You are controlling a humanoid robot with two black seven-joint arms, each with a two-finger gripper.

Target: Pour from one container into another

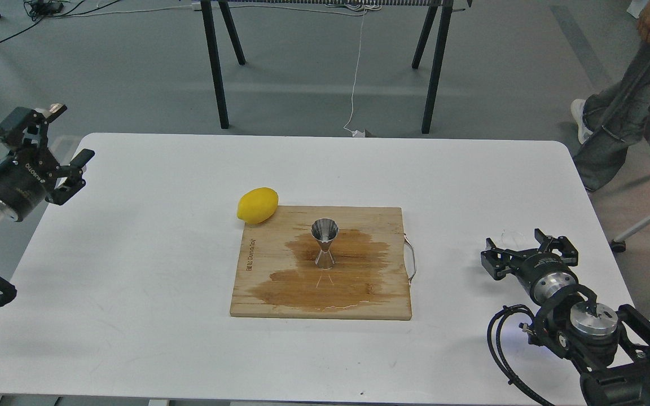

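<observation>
The steel jigger (324, 242) stands upright in the middle of the wooden cutting board (268, 293), on a wet dark patch. The clear glass cup (513, 237) is faint and hard to make out; it sits on the white table at the right, just past my right gripper (523, 249). That gripper is open, its fingers spread wide on either side of the cup. My left gripper (70, 135) hangs open and holds nothing at the table's far left edge, well away from the board.
A yellow lemon (257, 204) lies at the board's back left corner. The board has a metal handle (411, 259) on its right side. A person's legs (618, 113) are beyond the table's right corner, and black table legs (215, 67) stand behind.
</observation>
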